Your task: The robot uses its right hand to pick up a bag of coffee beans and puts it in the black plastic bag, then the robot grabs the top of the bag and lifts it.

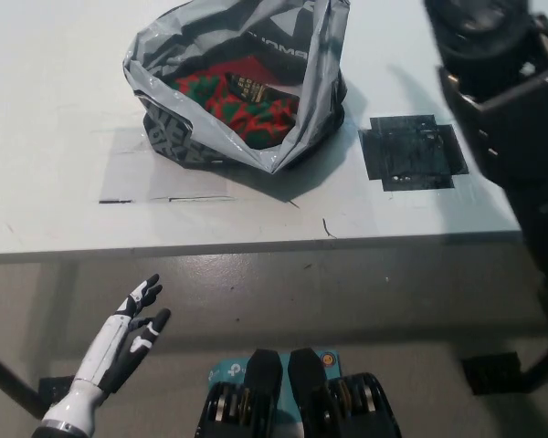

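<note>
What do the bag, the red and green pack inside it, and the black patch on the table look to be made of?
Plastic bag: thin glossy plastic film, grey-silver inside, judging by sharp creases and sheen.
Coffee bean bag: probably printed foil or plastic, red and green pattern; mostly hidden, so uncertain.
Black patch: likely overlapping strips of black tape, slightly scuffed.
Table: smooth matte white surface, perhaps laminate.
</note>
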